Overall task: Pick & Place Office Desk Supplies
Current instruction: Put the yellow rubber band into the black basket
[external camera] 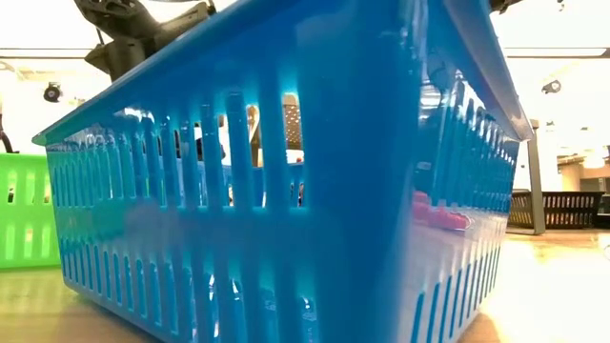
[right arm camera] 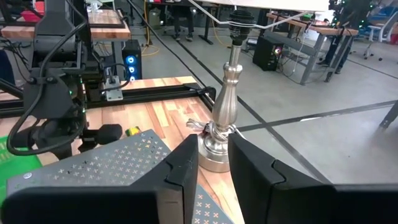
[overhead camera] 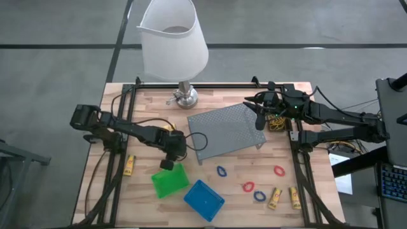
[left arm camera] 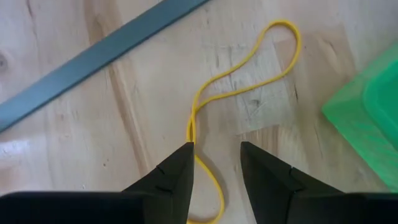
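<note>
A thin yellow rubber band lies flat on the wooden table beside the green bin. My left gripper points steeply down over it, open. The band's near part runs past one fingertip and between the two fingers. In the high view this gripper stands at the green bin's far edge. The blue bin sits near the front edge. My right gripper hovers open and holds nothing, high over the far right corner of the grey mesh tray.
The lamp stands at the table's far edge, its base just ahead of my right gripper. Red loops, blue loops and yellow sticks lie front right. Another stick lies at the left. The blue bin fills the low view.
</note>
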You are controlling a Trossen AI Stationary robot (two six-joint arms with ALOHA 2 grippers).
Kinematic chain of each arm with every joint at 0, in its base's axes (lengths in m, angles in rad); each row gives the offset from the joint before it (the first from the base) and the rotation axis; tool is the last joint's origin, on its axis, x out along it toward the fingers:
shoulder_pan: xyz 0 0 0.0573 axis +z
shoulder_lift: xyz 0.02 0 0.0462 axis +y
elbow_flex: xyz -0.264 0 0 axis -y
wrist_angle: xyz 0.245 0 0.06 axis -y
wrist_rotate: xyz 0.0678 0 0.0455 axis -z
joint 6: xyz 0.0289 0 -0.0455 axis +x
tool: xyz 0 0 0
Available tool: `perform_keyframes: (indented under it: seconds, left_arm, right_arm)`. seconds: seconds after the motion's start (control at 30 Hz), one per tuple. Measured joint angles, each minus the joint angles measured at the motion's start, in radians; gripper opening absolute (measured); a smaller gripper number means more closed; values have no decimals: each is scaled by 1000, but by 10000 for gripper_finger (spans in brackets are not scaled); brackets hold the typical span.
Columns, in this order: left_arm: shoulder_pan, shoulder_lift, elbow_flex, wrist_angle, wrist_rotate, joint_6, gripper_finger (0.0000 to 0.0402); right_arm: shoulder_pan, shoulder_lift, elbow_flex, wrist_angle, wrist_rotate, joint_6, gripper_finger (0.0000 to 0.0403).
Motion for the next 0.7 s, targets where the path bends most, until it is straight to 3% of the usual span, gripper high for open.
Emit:
perform_keyframes:
  seconds: [0.33, 0.7]
  left_arm:
    - [40, 0, -3, 19, 0, 23, 135]
    - [49, 1, -66, 99, 10, 55, 135]
  right_arm:
    - [0, 0, 0, 0, 0, 0, 68]
    - [0, 0, 0, 0, 0, 0, 82]
